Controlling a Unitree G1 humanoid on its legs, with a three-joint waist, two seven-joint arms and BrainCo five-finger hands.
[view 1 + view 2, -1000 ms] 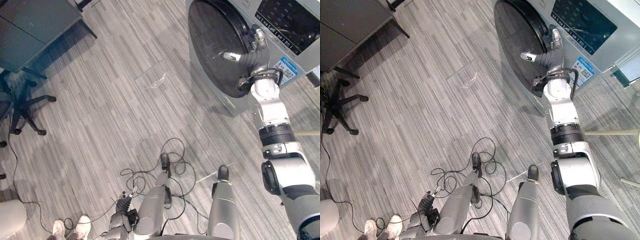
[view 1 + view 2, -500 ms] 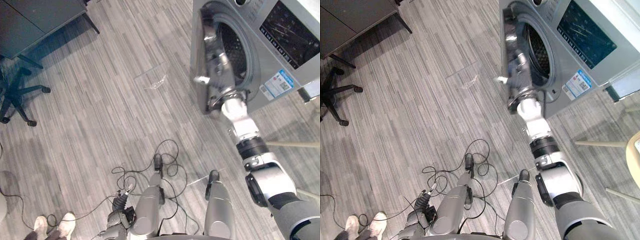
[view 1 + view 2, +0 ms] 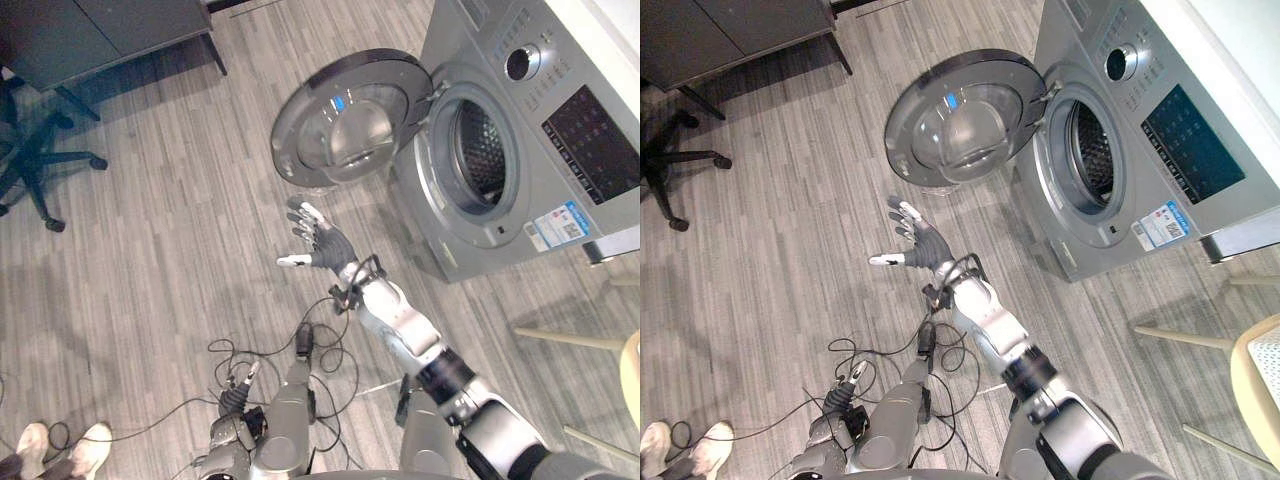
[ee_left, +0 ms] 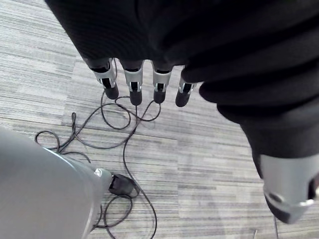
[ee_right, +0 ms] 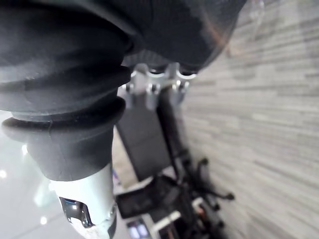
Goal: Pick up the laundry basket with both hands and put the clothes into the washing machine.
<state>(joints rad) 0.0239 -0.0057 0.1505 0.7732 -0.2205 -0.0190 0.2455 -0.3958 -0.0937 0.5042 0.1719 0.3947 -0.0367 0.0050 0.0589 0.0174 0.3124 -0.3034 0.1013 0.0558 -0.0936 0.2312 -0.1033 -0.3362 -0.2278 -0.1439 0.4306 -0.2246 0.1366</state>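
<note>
Right hand [image 3: 326,246] hovered over the wood floor [image 3: 170,240], fingers spread wide, empty, just below the open door [image 3: 350,115] of the washing machine [image 3: 560,80] at front right. Left hand [image 4: 133,87] hung low, fingers straight, empty.

Floor [image 3: 180,260]: grey striped planks, evenly lit. Dark cabinet [image 3: 110,30] on slanted legs stands beyond the right hand [image 3: 318,240], to its left. Black swivel chair base [image 3: 35,165] (castors visible) lies farther left. Pale wooden chair [image 3: 1252,375] well to its right.
</note>
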